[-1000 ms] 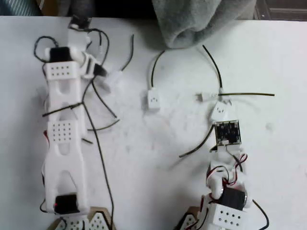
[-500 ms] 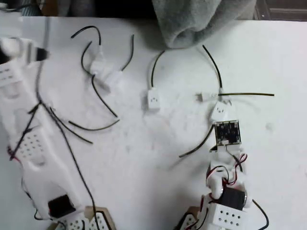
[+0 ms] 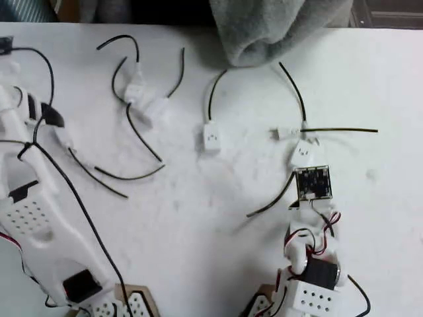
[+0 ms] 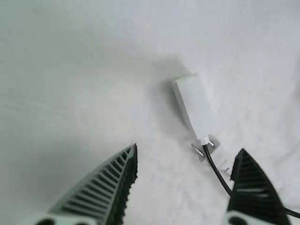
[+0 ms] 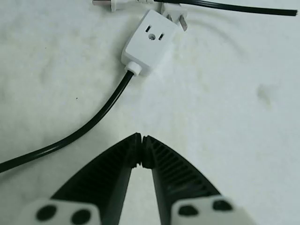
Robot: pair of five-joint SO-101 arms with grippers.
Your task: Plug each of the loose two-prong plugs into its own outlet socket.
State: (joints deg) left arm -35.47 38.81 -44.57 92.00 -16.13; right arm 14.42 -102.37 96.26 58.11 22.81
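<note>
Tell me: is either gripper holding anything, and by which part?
Nothing is held. The left gripper is open, a corded plug lying loose beyond its fingertips; the right gripper is shut on nothing, short of the socket.

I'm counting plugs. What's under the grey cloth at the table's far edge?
The cloth covers that bit of table. Two black cords end near its hem. Anything beneath it is hidden.

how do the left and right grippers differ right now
The left gripper is open above a white cord end; the right gripper is shut, a socket lying ahead, untouched. The left has two black fingers; the right's are both black too. Both hang low over the table.
</note>
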